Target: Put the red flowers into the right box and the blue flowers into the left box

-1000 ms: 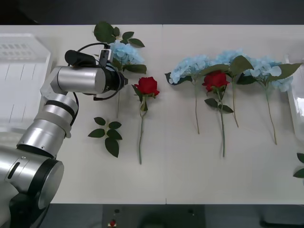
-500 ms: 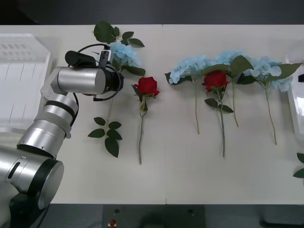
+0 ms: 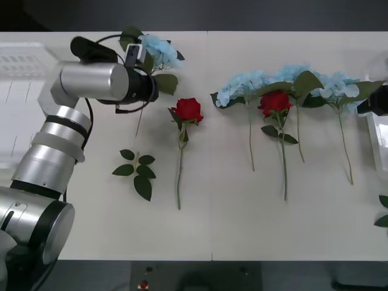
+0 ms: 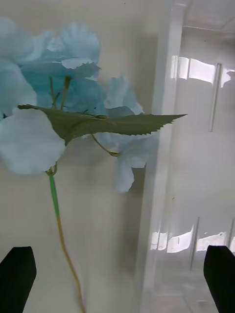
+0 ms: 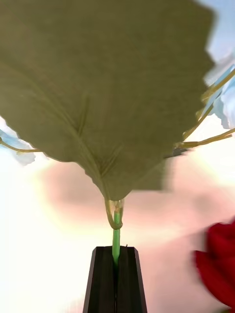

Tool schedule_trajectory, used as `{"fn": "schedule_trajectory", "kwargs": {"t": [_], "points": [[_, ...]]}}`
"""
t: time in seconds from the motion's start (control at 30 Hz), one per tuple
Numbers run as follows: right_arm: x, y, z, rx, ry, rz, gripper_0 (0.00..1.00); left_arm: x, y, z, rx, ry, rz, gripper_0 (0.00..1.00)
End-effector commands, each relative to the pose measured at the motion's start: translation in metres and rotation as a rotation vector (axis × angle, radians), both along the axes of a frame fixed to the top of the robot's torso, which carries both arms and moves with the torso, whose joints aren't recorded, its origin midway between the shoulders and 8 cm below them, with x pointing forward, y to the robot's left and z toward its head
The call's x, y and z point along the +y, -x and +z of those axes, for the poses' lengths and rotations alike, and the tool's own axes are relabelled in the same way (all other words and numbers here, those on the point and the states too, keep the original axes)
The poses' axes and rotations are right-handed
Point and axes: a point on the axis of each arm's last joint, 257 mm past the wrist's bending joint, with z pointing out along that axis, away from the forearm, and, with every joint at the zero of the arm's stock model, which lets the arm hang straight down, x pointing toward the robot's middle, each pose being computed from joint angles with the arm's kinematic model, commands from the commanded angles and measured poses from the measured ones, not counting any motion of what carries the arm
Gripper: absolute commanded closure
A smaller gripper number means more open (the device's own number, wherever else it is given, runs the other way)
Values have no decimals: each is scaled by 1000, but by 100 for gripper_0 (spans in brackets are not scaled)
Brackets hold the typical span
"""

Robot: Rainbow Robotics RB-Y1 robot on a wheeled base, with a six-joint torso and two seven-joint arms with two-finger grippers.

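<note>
On a white tabletop (image 3: 242,218), the left hand (image 5: 116,274), its black fingers pressed together, pinches the green stem of a blue flower (image 3: 159,51) and holds it near the far edge, beside the left box (image 3: 24,91). The right hand (image 4: 117,274) is spread above another blue flower (image 3: 348,88) next to the right box (image 3: 379,139). Two red flowers (image 3: 188,110) lie between them

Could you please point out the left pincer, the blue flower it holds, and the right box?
Left pincer (image 5: 116,274), left wrist view, closed black fingertips.
Held blue flower (image 3: 159,50), front view, petal head.
Right box (image 4: 164,161), right wrist view, rim.
</note>
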Motion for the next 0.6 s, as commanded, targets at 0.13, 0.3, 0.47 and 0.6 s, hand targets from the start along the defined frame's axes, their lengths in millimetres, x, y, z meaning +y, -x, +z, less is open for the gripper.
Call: {"fn": "schedule_trajectory", "kwargs": {"t": [0.13, 0.3, 0.47, 0.6], "points": [[27, -24, -14, -43, 25, 8, 0, 60, 2, 131, -125, 86, 37, 100], [36, -32, -31, -55, 19, 15, 0, 140, 14, 178, -168, -32, 96, 100], [40, -38, -49, -63, 26, 27, 0, 238, 35, 208, -151, -146, 220, 100], [41, -42, -63, -77, 45, 53, 0, 319, 61, 213, -134, -230, 335, 100]]}}
